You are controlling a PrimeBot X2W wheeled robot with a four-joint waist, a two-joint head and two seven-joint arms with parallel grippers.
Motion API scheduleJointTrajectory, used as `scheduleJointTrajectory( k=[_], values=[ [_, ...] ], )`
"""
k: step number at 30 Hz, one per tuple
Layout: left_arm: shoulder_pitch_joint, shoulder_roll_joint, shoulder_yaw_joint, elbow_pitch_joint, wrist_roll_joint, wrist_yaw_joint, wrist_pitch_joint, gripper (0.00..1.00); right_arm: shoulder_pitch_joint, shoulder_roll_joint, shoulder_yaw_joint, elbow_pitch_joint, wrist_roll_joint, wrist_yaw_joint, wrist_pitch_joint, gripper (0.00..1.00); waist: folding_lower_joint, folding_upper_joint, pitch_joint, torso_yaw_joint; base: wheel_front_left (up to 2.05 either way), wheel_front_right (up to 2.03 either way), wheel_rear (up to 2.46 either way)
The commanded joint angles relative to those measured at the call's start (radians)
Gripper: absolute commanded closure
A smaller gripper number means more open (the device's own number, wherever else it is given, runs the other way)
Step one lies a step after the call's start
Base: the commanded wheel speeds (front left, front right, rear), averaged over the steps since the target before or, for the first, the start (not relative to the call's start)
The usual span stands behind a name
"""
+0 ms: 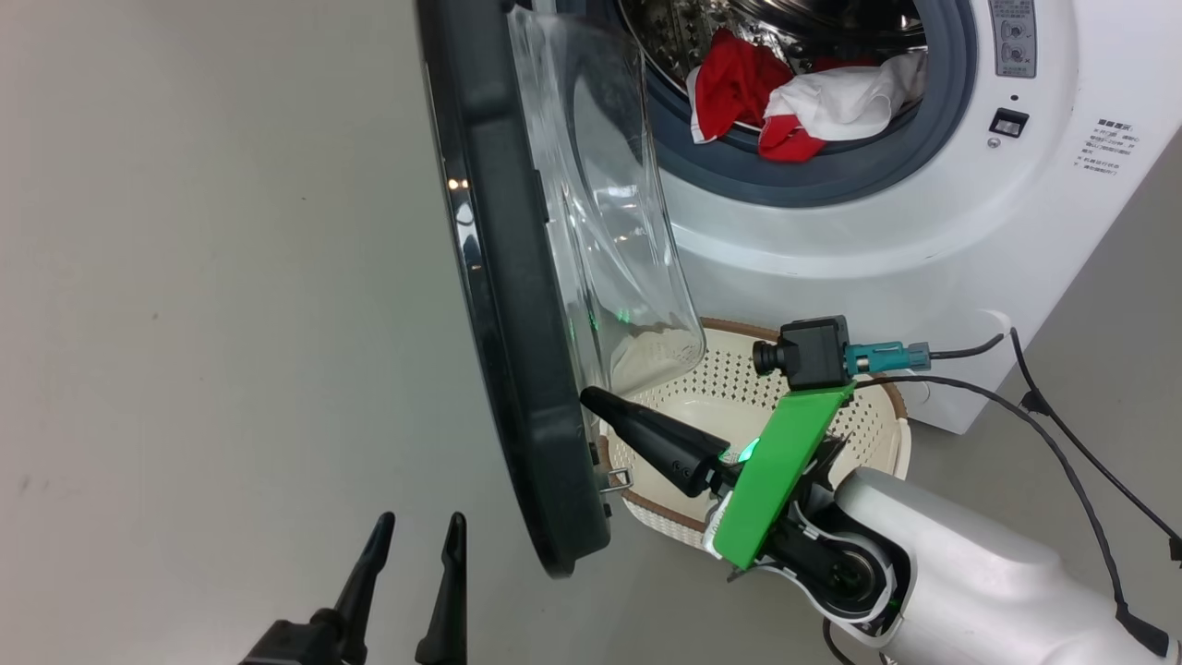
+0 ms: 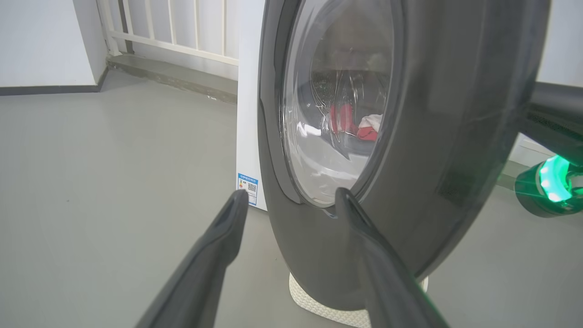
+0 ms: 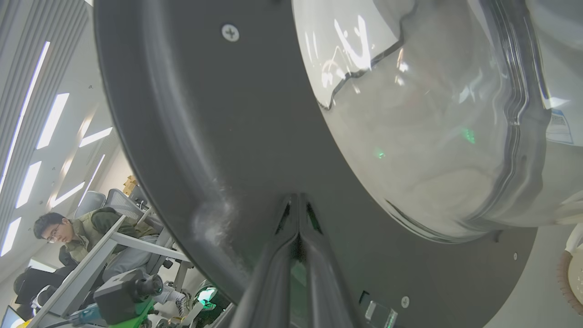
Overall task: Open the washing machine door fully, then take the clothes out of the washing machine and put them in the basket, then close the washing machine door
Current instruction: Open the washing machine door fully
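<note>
Status for you: step one is only part done. The washing machine door (image 1: 512, 305) stands swung out roughly square to the front of the washing machine (image 1: 1062, 212), edge-on in the head view. My read is that it's short of full travel.

The clothes (image 1: 813, 102), red and white, lie at the mouth of the drum (image 1: 674, 28), draped onto the grey rubber ring (image 1: 831, 180). None are out yet. The basket (image 1: 720, 379) sits on the floor just in front of the machine, under the door's glass bowl, with nothing in the part you can see. Unloading and closing the door are all left to do.

Pose:
- **Right end effector** (image 1: 596, 399): fingers pressed together, gripping nothing. The tips look to be against the inner face of the door's black rim, low down, above the metal latch hook (image 1: 617, 478). The forearm reaches in over the basket. It looks set up to push the door wider.
- **Left end effector** (image 1: 419, 522): fingers spread apart and empty. It hangs on the door's outer side, near the rim's lower end but apart from it.
</note>
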Motion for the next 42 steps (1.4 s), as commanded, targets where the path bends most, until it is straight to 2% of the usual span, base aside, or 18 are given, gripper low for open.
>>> scheduleJointTrajectory(
  k=[1,18,19,22,23,26,42],
  values=[
    [-0.002,0.008,0.036,-0.03,-0.01,0.007,-0.012,0.0,-0.006,0.028,0.002,-0.025,0.008,0.008,0.005,1.0,0.0,-0.0001,0.0,0.0,0.0,0.0,0.0],
    [0.005,0.008,0.046,-0.032,-0.009,0.007,-0.012,0.0,0.008,0.032,0.001,-0.017,0.009,0.008,-0.01,1.0,0.0,-0.0001,-0.011,-0.002,0.0,0.0,0.0],
    [0.005,0.008,0.048,-0.031,-0.009,0.006,-0.012,0.0,0.011,0.03,0.0,-0.015,0.008,0.008,-0.013,0.93,0.0,-0.0001,-0.012,-0.003,0.0,0.0,0.0],
    [0.004,0.008,0.052,-0.028,-0.007,0.004,-0.012,0.0,0.02,0.025,-0.002,-0.008,0.006,0.008,-0.026,0.6,0.0,-0.0001,-0.018,-0.005,0.0,0.0,0.0],
    [0.004,0.008,0.053,-0.026,-0.006,0.003,-0.012,0.0,0.024,0.023,-0.003,-0.006,0.005,0.008,-0.031,0.53,0.0,-0.0001,-0.02,-0.006,0.0,0.0,0.0],
    [0.003,0.008,0.055,-0.02,-0.001,-0.001,-0.012,0.0,0.042,0.015,-0.006,0.001,0.007,0.008,-0.047,0.0,0.0,-0.0001,-0.026,-0.009,0.0,0.0,0.0],
    [0.001,0.008,0.064,0.007,0.012,-0.022,-0.012,0.0,0.196,-0.078,-0.045,0.04,0.017,0.008,-0.145,0.0,0.0,-0.0001,-0.048,-0.025,0.0,0.0,0.0]
  ],
)
